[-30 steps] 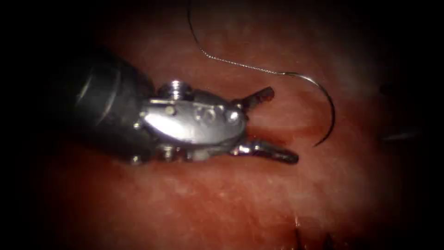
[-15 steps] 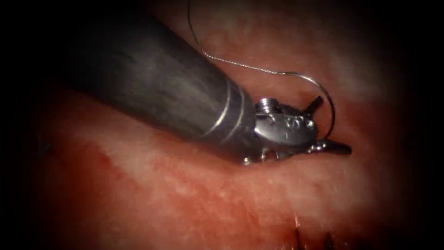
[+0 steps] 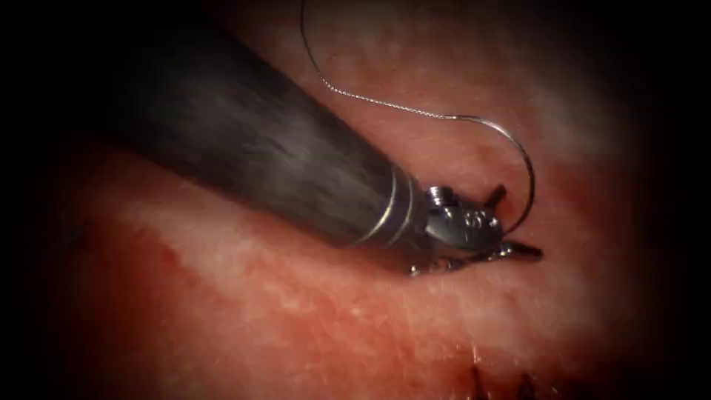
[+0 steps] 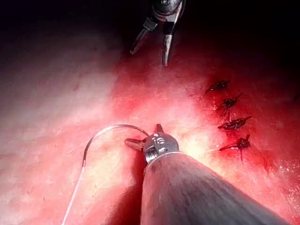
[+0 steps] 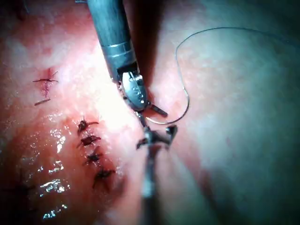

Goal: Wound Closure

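My left tool (image 3: 512, 222) reaches in from the upper left with its jaws open. They straddle the curved needle (image 3: 530, 174) near its pointed end and hold nothing. The needle lies loose on the tissue (image 3: 296, 318), not driven in. Thread (image 3: 370, 100) runs from its blunt end up and to the left. The left wrist view shows the same jaws (image 4: 144, 133) at one end of the needle's arc (image 4: 108, 129), and farther off my right tool (image 4: 149, 56) hangs open and holds nothing. In the right wrist view the right tool (image 5: 157, 136) sits just short of the needle (image 5: 185, 110).
Several dark stitches (image 4: 229, 112) close the cut beside the tools, also seen as a row of stitches (image 5: 91, 145) in the right wrist view. Stitch ends (image 3: 478, 378) show at the lower edge of the endoscope view. Red fluid (image 5: 51, 185) glistens near the stitches.
My left tool has moved right and farther in, from beside the needle to having its open jaws on either side of the needle's pointed end. The needle and thread have stayed put.
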Robot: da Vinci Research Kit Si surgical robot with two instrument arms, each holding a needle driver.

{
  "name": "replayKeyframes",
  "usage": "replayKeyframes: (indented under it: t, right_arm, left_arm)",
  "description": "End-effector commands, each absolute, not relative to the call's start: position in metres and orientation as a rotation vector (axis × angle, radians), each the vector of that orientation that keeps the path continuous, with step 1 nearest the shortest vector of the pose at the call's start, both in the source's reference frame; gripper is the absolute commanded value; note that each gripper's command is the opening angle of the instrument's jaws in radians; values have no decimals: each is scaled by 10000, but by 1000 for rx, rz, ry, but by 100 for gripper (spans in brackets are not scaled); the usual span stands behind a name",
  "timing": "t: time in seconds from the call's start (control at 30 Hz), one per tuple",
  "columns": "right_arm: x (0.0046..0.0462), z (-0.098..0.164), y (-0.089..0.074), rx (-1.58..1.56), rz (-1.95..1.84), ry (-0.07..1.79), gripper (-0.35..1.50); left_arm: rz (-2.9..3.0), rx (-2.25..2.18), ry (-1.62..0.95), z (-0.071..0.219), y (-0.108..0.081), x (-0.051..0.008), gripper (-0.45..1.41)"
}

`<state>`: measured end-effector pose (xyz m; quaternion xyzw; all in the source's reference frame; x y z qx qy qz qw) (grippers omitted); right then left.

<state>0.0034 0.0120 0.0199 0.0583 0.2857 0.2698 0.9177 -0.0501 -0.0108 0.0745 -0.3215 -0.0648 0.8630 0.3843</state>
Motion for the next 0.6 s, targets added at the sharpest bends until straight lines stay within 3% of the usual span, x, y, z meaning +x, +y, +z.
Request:
replayKeyframes:
  t: [0.03,0.13,0.27,0.6]
  right_arm:
    - [42,204,111,127,553,588,97]
    - [44,204,110,126,554,588,97]
    - [45,204,110,128,554,589,97]
    - [66,203,110,185,605,676,97]
  left_arm:
    - [2203,-819,-177,750,-119,-504,24]
    - [2202,-825,-190,747,-119,-504,-17]
    - [2200,-835,-213,739,-116,-502,-45]
    - [2287,-888,-131,700,-106,-474,-45]
